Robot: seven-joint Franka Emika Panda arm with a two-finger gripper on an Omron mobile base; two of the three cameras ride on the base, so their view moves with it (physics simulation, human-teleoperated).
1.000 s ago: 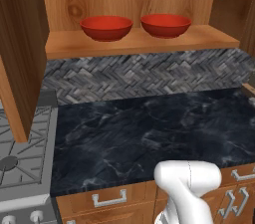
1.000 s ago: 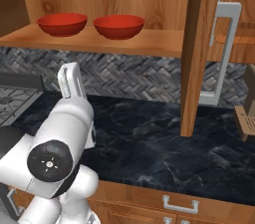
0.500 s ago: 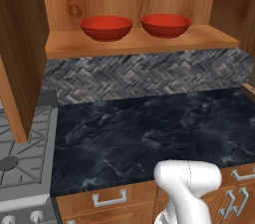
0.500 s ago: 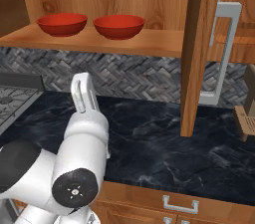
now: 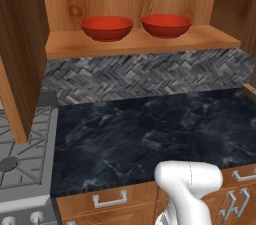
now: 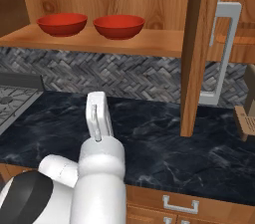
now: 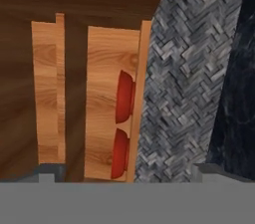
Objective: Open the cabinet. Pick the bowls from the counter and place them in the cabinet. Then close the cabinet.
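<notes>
Swinging rightward over the worktop (image 6: 164,138) since a second ago, the end effector (image 6: 97,113), released and empty, now has the open right cabinet door (image 6: 199,49) off to its right, both red bowls (image 6: 62,23) (image 6: 119,26) already shelved

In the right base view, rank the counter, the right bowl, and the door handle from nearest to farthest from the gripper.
1. Counter: directly beneath the gripper.
2. Right bowl: on the cabinet shelf, above and behind.
3. Door handle: on the open door, far to the right.
</notes>
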